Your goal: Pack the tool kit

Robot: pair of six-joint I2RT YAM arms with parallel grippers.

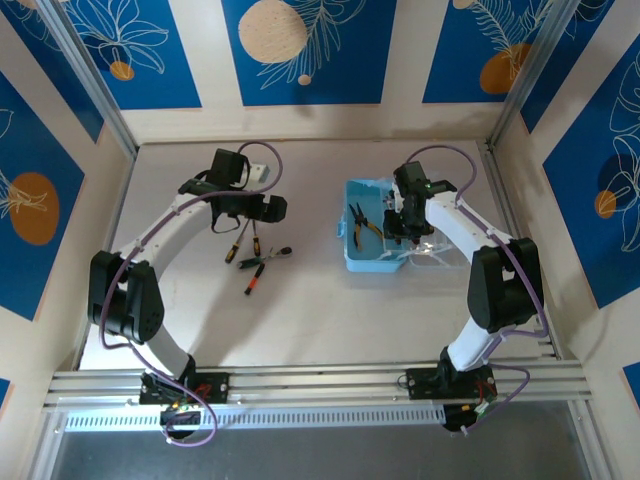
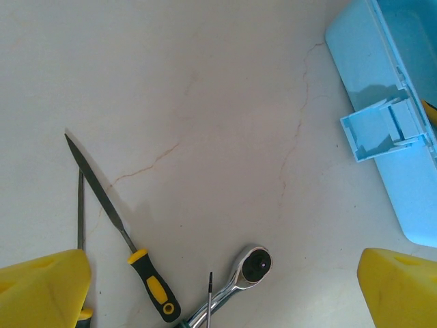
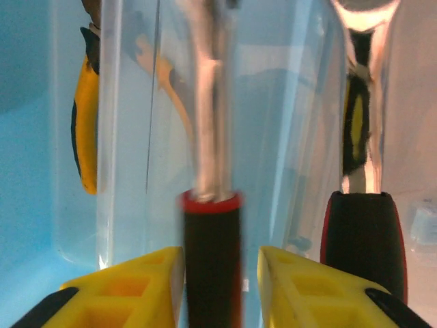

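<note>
Right wrist view: the red-and-black handle [image 3: 212, 225] sits loosely between the right gripper's [image 3: 220, 266] narrowly parted jaws.

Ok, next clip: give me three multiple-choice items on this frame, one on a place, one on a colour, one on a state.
1. Where are the pliers? A on the table; B in the case; C on the rail.
2. The case is: A red; B grey; C light blue.
3. The left gripper is: A open; B shut on a file; C shut, empty.
Answers: B, they lie inside the case; C, its walls show light blue; A, its fingers stand wide apart.
</note>
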